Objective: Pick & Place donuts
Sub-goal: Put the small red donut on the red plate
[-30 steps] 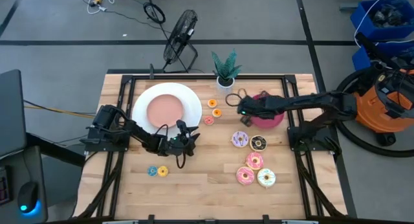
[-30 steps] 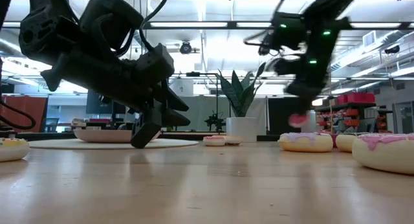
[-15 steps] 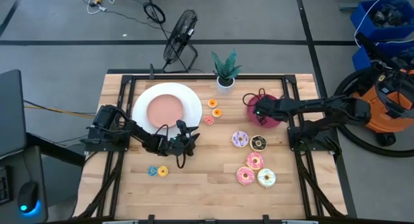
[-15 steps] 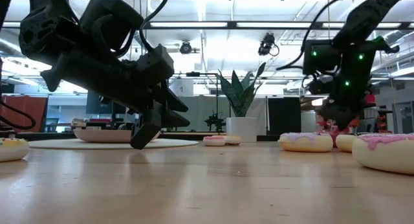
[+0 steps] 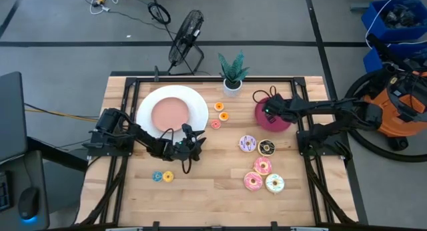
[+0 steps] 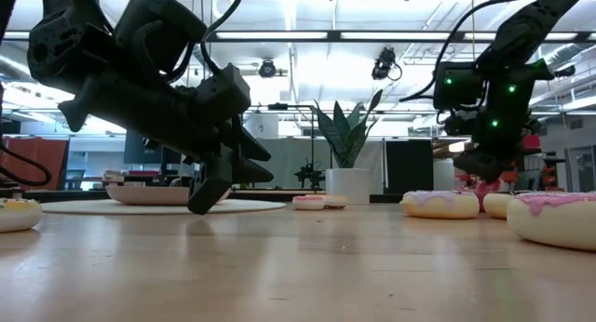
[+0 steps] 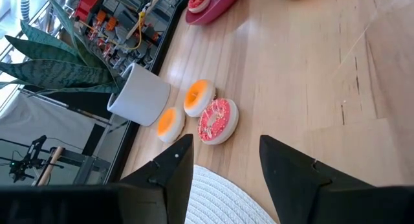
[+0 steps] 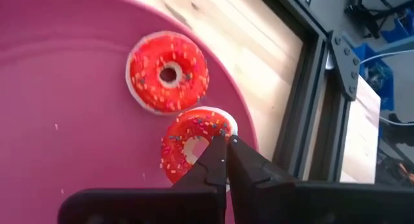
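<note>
While pressed together, right gripper (image 8: 225, 145) tips over red donut (image 8: 191, 143), magenta dish (image 8: 71, 120).

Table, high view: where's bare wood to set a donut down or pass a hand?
Free: the near strip between the blue and yellow minis and the frosted donut cluster. Crowded: around the left pincer beside the white plate, and the three minis by the plant.
</note>
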